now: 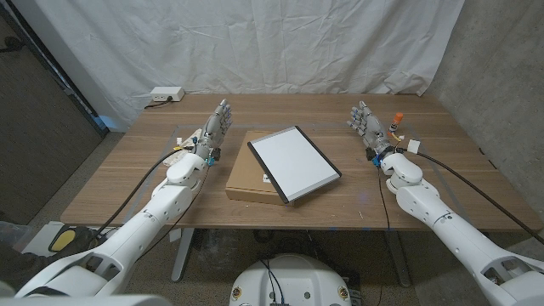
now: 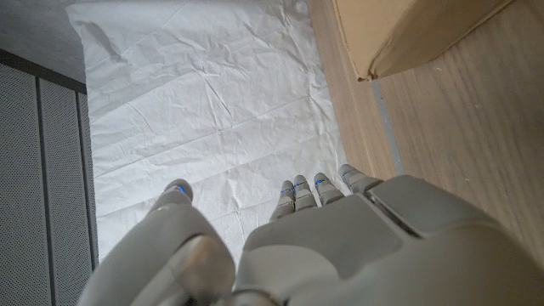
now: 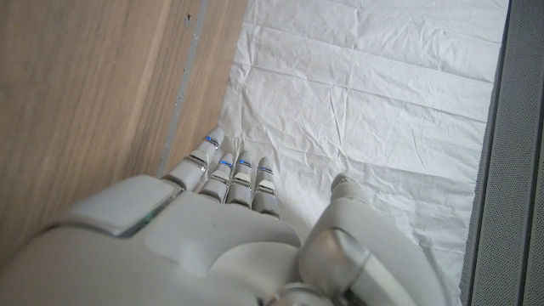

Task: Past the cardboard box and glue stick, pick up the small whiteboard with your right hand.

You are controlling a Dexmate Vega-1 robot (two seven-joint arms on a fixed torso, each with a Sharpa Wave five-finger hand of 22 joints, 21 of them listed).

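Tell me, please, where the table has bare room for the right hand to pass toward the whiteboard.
Bare wood lies between the right hand and the whiteboard, and along the near edge in front of the cardboard box. It is tighter right of that hand, where the glue stick stands, and between the left hand and the box.

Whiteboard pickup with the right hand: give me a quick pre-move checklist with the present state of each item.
1. Right hand holds nothing, fingers apart: ok.
2. Small whiteboard in view, lying tilted on the cardboard box, partly overhanging it: ok.
3. Nothing lying on the whiteboard's face: ok.
4. Left hand apart from the box, holding nothing: ok.
5. Glue stick stands just beside the right hand; clearance for the move: cannot tell.
6. Table between right hand and whiteboard bare: ok.
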